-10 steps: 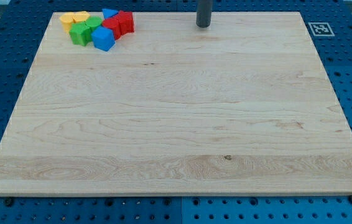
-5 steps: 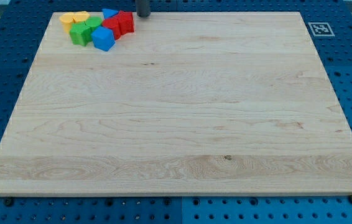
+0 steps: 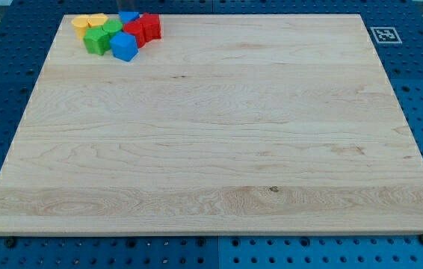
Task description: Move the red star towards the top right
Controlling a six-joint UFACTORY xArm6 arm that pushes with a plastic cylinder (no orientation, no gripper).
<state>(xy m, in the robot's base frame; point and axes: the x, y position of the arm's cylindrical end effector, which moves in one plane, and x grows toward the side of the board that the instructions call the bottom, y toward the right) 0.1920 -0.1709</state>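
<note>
A tight cluster of blocks sits at the top left corner of the wooden board [image 3: 211, 127]. A red block [image 3: 151, 26], the rightmost, touches a second red block [image 3: 135, 33]; which one is the star I cannot tell. A blue block [image 3: 124, 47] lies in front of them and another blue block [image 3: 129, 16] behind. Two green blocks [image 3: 96, 41], [image 3: 112, 28] and two yellow blocks [image 3: 82, 22], [image 3: 97, 19] lie to the left. My tip shows at the top edge of the view, just behind the rear blue block.
A black-and-white marker tag [image 3: 384, 34] sits at the board's top right corner. A blue perforated table [image 3: 2, 82] surrounds the board on all sides.
The rod moved left along the view's top edge, from top centre to just above the red blocks, and is now just behind the rear blue block. The rear blue block has shifted slightly left; the other blocks have not moved.
</note>
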